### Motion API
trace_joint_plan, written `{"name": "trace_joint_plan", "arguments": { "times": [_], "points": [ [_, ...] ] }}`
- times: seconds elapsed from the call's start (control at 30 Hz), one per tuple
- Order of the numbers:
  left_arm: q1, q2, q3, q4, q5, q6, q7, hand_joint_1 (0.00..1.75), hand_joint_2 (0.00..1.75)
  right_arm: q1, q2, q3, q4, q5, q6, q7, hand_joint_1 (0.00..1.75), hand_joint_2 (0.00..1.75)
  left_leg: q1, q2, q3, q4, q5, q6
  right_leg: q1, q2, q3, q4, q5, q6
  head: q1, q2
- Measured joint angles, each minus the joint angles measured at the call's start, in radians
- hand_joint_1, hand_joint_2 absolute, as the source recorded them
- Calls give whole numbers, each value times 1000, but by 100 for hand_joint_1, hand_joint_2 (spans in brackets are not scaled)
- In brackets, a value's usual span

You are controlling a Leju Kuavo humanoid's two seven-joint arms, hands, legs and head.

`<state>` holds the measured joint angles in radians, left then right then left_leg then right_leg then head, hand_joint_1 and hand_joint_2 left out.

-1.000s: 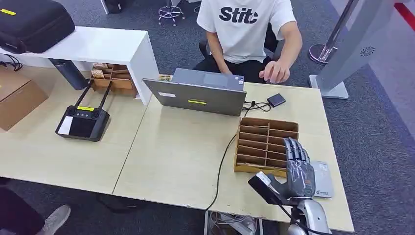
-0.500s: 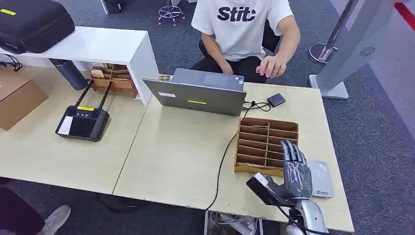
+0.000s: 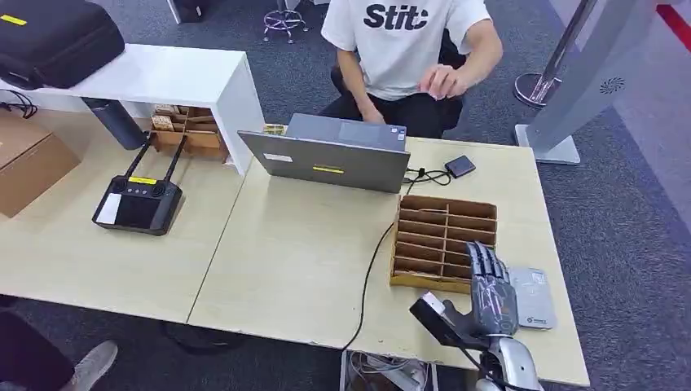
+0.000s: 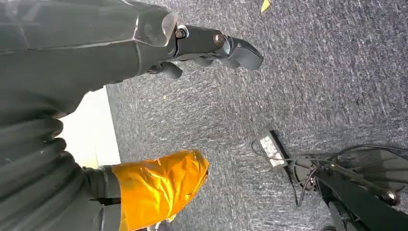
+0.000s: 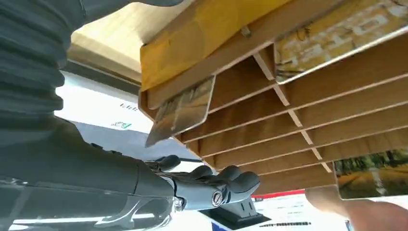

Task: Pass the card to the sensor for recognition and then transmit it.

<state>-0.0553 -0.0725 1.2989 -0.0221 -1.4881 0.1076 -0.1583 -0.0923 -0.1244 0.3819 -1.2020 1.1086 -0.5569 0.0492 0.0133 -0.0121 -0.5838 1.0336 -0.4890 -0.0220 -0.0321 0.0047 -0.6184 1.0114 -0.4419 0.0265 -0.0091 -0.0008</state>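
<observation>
Even, soft indoor light falls on my desk (image 3: pixel 301 261) from above; shadows are faint and short, with a darker band under the white shelf (image 3: pixel 163 77), far left of my fingers. The head view is sharp, with little glare. At my right hand (image 5: pixel 211 185), the wooden rack (image 5: pixel 298 120) just beyond my fingers is slightly soft, and the white surface behind them is overexposed. Past my left hand (image 4: pixel 211 45), the carpet (image 4: pixel 308 77) is evenly lit and grainy.

Worktop (image 3: pixel 293 261), pale wood. On it: laptop (image 3: pixel 326 161), slotted wooden tray (image 3: pixel 444 238), black remote controller (image 3: pixel 137 202), cardboard box (image 3: pixel 28 159), grey sensor pad (image 3: pixel 534 297).
</observation>
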Motion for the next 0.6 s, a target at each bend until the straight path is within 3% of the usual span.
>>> {"name": "trace_joint_plan", "arguments": {
  "times": [0.6],
  "points": [
    [0,0,0,0,0,3,0,0,175,6,0,-1,7,1,-6,-1,0,175,0,0,0,0,0,0,0,0,0,0,0,0,0,0]
  ]
}}
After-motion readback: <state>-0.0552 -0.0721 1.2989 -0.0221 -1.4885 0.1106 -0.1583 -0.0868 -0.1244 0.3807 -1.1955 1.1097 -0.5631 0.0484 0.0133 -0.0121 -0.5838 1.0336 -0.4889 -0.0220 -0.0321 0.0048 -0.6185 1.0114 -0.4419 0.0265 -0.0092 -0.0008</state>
